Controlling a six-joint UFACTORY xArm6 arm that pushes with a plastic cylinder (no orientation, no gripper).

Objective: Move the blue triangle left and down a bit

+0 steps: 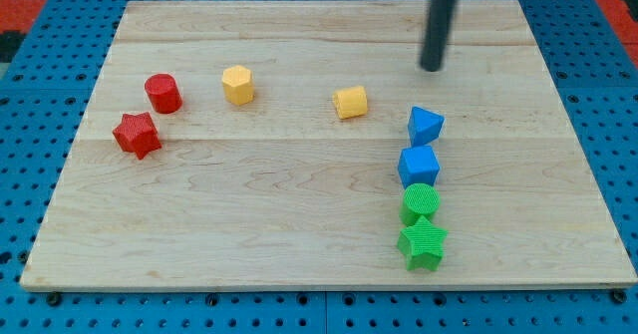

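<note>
Camera view takes in a pale wooden desk [299, 224] on a blue pegboard, and the dark rod coming down from the view's top; it carries no claw, so nothing is apart or clamped. My tip [432, 69] rests beyond the blue triangle block [425, 126], apart from it. That triangle heads a tight column: blue cube [419, 165], green cylinder [421, 201], green star [423, 243], each touching or nearly so. Two yellow blocks [238, 85] [350, 103] sit left, with a red cylinder [162, 93] and red star [137, 135] farther left. A straight downward push would, I judge, shove the whole column; approaching from upper right looks safer.
</note>
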